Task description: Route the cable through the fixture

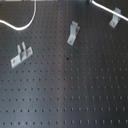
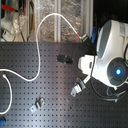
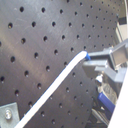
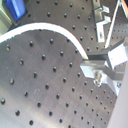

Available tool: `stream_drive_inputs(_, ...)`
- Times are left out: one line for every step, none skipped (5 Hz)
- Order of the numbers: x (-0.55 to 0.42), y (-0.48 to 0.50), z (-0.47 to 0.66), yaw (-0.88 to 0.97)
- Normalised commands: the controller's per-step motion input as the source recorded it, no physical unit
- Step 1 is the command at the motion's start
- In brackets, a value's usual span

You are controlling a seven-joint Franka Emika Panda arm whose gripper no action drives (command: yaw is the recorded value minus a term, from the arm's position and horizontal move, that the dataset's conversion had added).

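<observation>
Gripper (image 3: 92,64) fingers (image 4: 95,67) are closed on the cable (image 3: 60,82) partway along — visible in both wrist views. From the grip, the white cable (image 2: 30,55) loops across the perforated board (image 1: 70,95). Fixture (image 1: 115,17) stands at the far right in the first exterior view, with a cable run crossing over it.

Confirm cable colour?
White cable; clearest in the second exterior view against the black board.
</observation>
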Motion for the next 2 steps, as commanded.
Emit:
stream_drive_inputs(-0.179,-0.458,0.03,-0.41)
stream_drive_inputs(-0.201,-0.571,0.02,-0.49)
